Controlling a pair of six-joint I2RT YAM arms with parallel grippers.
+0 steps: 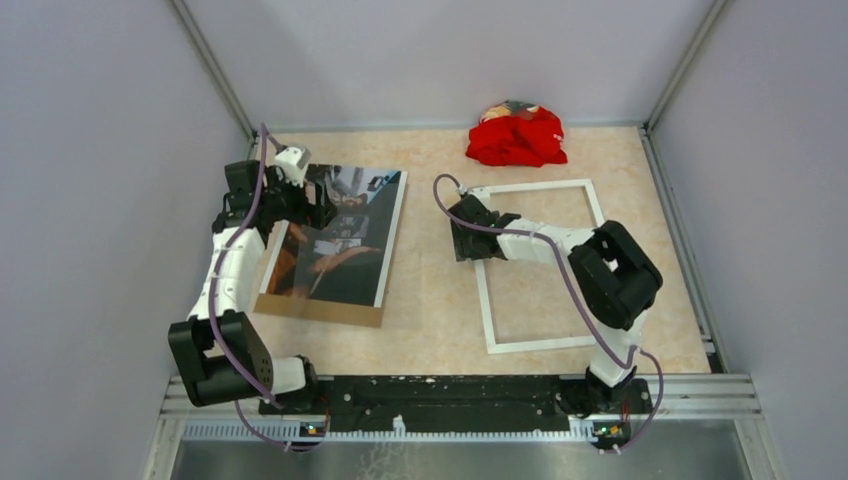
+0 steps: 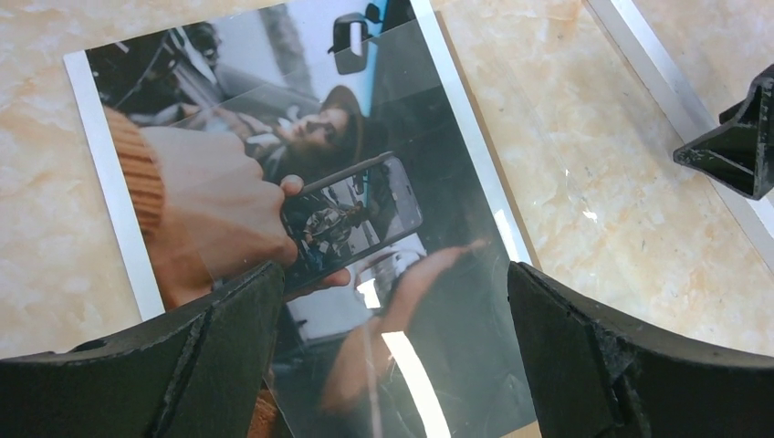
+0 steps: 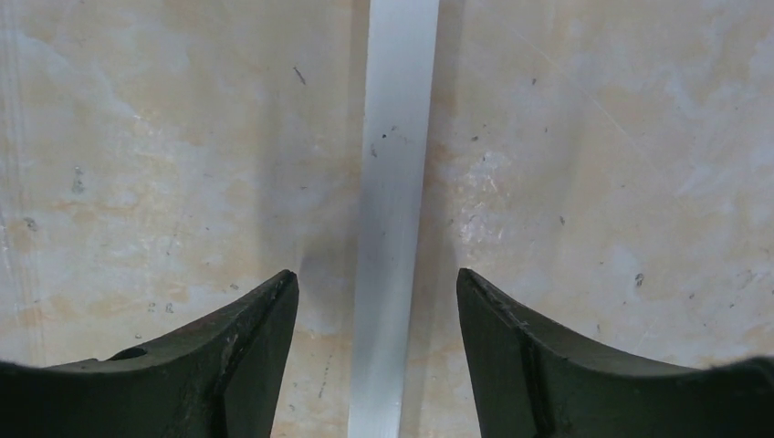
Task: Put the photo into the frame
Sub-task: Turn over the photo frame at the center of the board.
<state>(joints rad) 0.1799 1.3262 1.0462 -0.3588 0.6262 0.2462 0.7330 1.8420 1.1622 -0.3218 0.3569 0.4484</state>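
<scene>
The photo (image 1: 345,235) lies picture side up on the left of the table, and it takes up much of the left wrist view (image 2: 301,173). My left gripper (image 1: 322,208) hangs well above the photo's far left part. Its jaws are wide open and empty (image 2: 392,283). The white frame (image 1: 540,343) lies flat on the right. My right gripper (image 1: 466,226) is low over the frame's left rail (image 3: 397,164). It is open (image 3: 377,278), with one finger on each side of the rail and not touching it.
A brown backing board (image 1: 325,312) lies under the photo and sticks out at its near edge. A clear glossy sheet (image 2: 456,301) seems to lie over part of the photo. A red cloth (image 1: 516,137) sits at the back. Grey walls enclose the table.
</scene>
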